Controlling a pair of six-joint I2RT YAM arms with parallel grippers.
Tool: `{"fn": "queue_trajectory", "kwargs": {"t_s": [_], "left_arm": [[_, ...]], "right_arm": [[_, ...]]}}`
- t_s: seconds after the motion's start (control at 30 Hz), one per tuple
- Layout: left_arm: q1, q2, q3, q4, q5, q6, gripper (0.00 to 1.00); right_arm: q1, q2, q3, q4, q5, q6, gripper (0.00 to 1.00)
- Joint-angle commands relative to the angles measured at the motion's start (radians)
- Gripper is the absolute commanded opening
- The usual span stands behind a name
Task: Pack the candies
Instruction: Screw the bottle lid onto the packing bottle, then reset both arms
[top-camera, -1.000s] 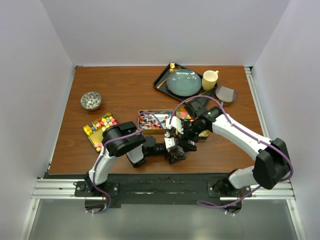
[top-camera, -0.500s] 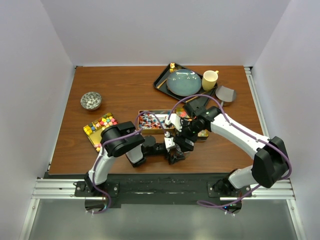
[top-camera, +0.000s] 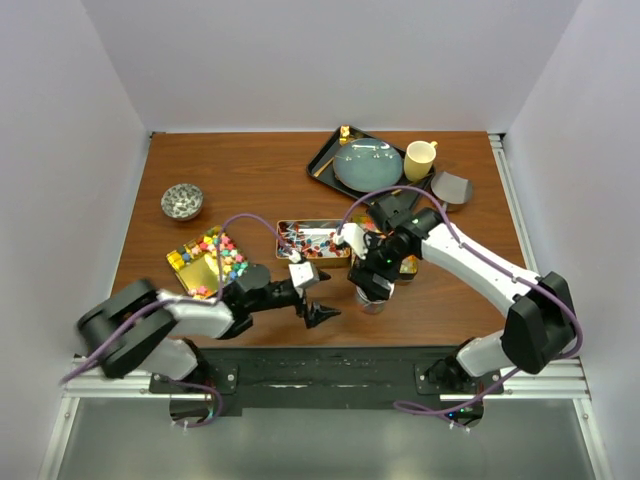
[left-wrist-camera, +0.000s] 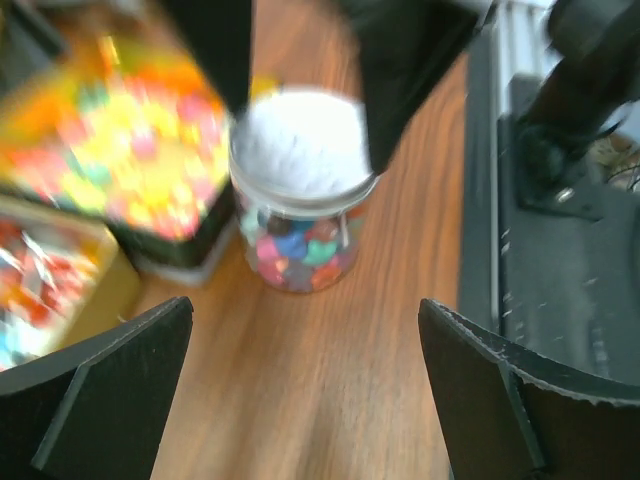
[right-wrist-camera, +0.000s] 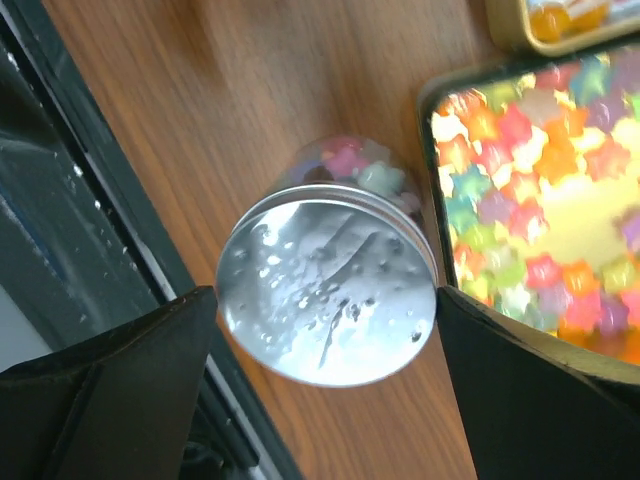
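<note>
Your right gripper (right-wrist-camera: 327, 295) hangs over the jar (left-wrist-camera: 300, 240). Its fingers (right-wrist-camera: 110, 350) are spread wide, one on each side of the silver lid (right-wrist-camera: 320, 280), just beside its rim. Multicoloured candies (left-wrist-camera: 298, 255) fill the jar below those fingers, and more lie in the tin (right-wrist-camera: 428, 130) next to one finger. Your left gripper (left-wrist-camera: 305, 310), fingers wide and empty, faces the jar from apart.

Bright, even overhead light with soft shadows.
Left wrist view is blurred, candies (left-wrist-camera: 120, 160) smeared; silver jar lid (right-wrist-camera: 327, 300) glints.
</note>
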Motion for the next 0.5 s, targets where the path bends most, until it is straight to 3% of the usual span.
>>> {"fn": "queue_trajectory", "kwargs": {"t_s": [0.0,0.2,0.37,0.47], "left_arm": [[0.006,-0.286,0.059,-0.373,-0.003,0.128,1.0],[0.11,-0.448,0.152,-0.619,-0.267,0.21,1.0],[0.329,-0.479,0.276,-0.745,-0.396,0.139,1.0],[0.426,-0.465,0.366,-0.802,-0.428,0.121,1.0]], "right_arm": [[-0.096,-0.081,0.177,-0.044,0.026,0.091,0.99],[-0.251,-0.09,0.277,0.032,0.276,0.366,0.99],[-0.574,-0.118,0.282,0.033,0.301,0.489,0.99],[-0.584,-0.137,0.247,0.043,0.564,0.518,0.99]]}}
